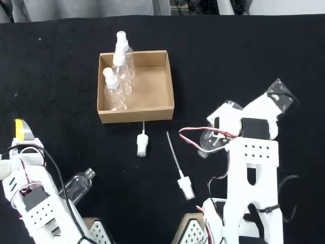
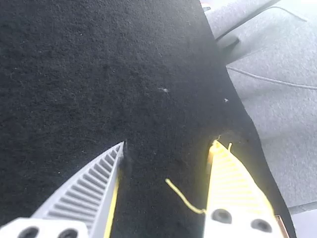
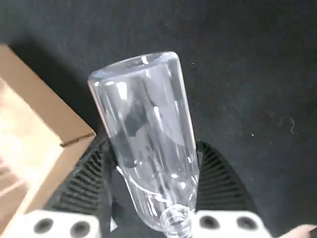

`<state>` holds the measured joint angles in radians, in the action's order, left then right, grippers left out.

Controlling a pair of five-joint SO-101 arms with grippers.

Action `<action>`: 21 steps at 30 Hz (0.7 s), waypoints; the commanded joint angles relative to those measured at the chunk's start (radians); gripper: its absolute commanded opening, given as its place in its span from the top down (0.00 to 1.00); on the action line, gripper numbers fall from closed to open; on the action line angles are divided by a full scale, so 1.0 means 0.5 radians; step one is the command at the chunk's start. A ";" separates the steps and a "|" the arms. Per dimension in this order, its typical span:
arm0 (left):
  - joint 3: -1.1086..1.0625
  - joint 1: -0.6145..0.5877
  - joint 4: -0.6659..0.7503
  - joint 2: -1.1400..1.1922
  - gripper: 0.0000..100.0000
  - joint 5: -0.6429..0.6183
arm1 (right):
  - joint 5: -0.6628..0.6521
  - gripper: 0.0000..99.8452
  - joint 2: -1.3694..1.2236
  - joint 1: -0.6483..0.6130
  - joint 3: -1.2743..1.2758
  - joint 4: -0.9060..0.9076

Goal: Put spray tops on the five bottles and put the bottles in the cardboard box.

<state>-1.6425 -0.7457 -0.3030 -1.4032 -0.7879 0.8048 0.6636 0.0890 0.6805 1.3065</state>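
- Covering the whole work area, the black table [image 1: 264,56] carries every item.
- The cardboard box [image 1: 152,114] sits open at far left of centre. Three capped bottles [image 1: 112,86] are grouped along its left wall, so by judgement three of five are done.
- The right gripper [image 3: 151,145] is to the right of the box and a little nearer. Its jaws are closed on the sides of the held bottle [image 3: 143,109], which has a bare neck toward the wrist and its base pointing away.
- The left gripper [image 2: 168,146] is at the near left edge of the table. Its jaws are spread wide over bare cloth with nothing between them.
- The loose bottle [image 1: 78,185] lies on its side at near left, just beside the left arm, with no top fitted.
- The long-tubed spray top [image 1: 185,187] lies near centre, between the arms, its thin tube running toward the box.
- The short spray top [image 1: 142,145] lies just in front of the box's near wall.
- Hazards:
  - The held bottle is smooth and clear, so it may slip or rotate in the jaws when a top is pressed on.
  - The bare neck faces the wrist, so a top may not be able to reach it without turning the bottle.
  - The long tube may miss the neck and bend.
  - The loose bottle may roll if the left arm nudges it.
  - Boxing either bottle uncapped would leave the task incomplete.
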 commanded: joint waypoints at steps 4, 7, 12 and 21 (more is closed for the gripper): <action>0.127 -0.008 0.003 -0.031 0.75 -0.006 | 0.215 0.92 -0.017 0.089 -0.014 -0.052; 0.127 -0.008 0.003 -0.031 0.75 -0.006 | 0.282 0.92 -0.180 0.089 -0.011 -0.144; 0.127 -0.008 0.003 -0.031 0.75 -0.006 | 0.405 0.92 -0.499 0.089 -0.026 -0.298; 0.127 -0.008 0.003 -0.031 0.75 -0.006 | 0.506 0.91 -0.876 0.178 -0.014 -0.687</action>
<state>-1.6425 -0.7457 -0.3030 -1.4032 -0.7879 1.0472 0.2401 0.1488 0.6820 1.0150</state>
